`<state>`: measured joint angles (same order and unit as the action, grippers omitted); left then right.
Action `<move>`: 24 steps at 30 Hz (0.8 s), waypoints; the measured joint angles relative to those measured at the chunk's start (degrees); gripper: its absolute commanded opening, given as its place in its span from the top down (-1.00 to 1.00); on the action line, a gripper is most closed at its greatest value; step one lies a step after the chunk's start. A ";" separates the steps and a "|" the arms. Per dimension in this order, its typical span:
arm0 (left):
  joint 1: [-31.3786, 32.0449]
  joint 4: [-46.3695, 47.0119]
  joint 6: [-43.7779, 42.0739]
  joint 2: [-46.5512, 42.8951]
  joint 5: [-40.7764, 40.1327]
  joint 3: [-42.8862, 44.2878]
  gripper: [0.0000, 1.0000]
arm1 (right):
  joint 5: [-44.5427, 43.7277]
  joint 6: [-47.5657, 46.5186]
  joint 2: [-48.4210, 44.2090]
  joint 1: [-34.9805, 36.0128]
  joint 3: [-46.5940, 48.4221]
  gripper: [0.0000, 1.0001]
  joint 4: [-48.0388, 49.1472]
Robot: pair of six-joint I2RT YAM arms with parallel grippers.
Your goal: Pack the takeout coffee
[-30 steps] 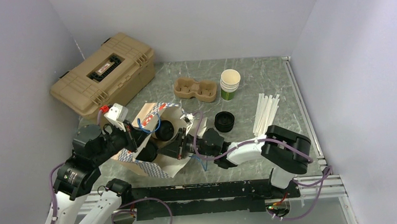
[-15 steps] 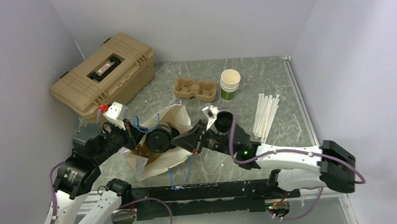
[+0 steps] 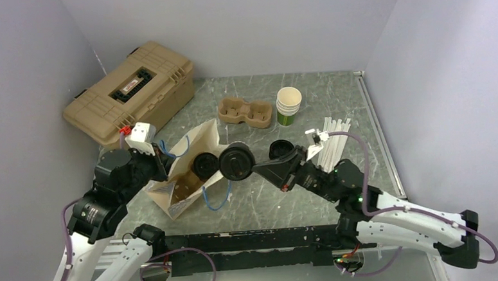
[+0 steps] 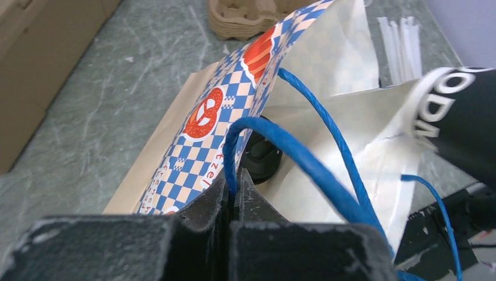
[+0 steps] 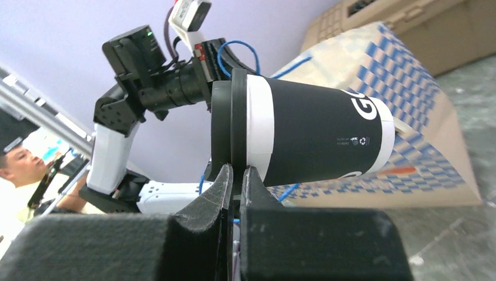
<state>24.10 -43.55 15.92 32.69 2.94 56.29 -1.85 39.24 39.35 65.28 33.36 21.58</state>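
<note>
Beside bag [image 3: 201, 138] | takeout coffee [image 5: 316, 140] tipped, lid [image 3: 236, 162] nearward | right hand [image 5: 237, 175] pinching lid | left hand [image 4: 231, 187] pinching handle [image 4: 304, 158]

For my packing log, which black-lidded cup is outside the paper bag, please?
The black-sleeved paper cup in the right gripper; the other cup sits inside the checkered bag.

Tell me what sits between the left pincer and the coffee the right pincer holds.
In the top view, the open paper bag lies between them, with a black lid showing inside it. The left pincer grips the bag's blue handle.
</note>
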 measured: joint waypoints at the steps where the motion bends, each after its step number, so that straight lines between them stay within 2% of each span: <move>1: 0.00 -0.22 0.11 0.17 -1.14 0.07 1.00 | -1.16 0.42 -1.86 0.00 0.50 1.00 -3.43; 6: -0.02 -1.27 1.55 1.14 -8.11 0.11 1.00 | -8.28 4.24 -9.97 0.00 2.91 1.00 -19.89; 12: -0.02 -2.47 4.26 2.54 -14.88 0.04 1.00 | -13.35 12.92 -16.90 0.00 1.18 1.00 -32.79; 18: -0.02 -0.94 5.97 4.48 -18.08 -0.55 1.00 | -13.40 22.32 -16.79 0.00 -5.97 1.00 -35.80; 24: -0.02 1.97 5.81 4.81 -18.16 -2.89 1.00 | -9.31 30.62 -10.01 -0.50 -15.91 1.00 -28.24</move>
<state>24.08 -41.58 21.74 37.50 -15.22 53.41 -11.16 69.87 29.34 64.77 17.45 -6.66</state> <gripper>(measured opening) 0.029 0.039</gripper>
